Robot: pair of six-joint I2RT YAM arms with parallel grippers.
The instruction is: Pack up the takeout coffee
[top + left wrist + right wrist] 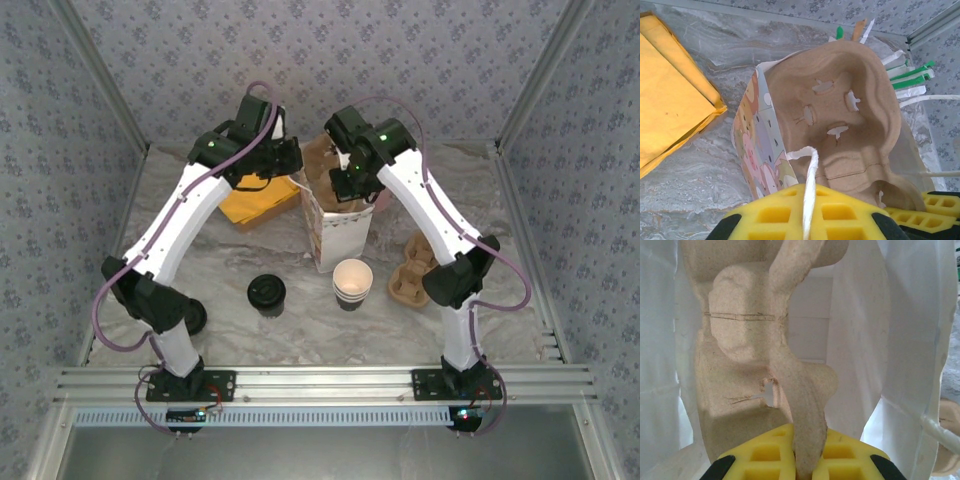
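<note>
A stack of empty paper cups, cream inside, stands upright on the table just in front of the bag, apart from both grippers. The printed paper bag (335,238) stands open in the middle. My left gripper (809,194) is shut on the bag's white twisted handle (811,170) at its left rim. A brown cardboard carrier (850,120) stands on edge inside the bag (757,145). My right gripper (807,452) is shut on an edge of that carrier (740,340), between the bag's white inner walls (865,340).
A stack of yellow napkins (262,205) lies left of the bag. Two black lids (267,294) (190,315) sit at the front left. Another cardboard carrier (412,275) lies right of the cups, under the right arm. Green and white straws (910,80) stick up behind the bag.
</note>
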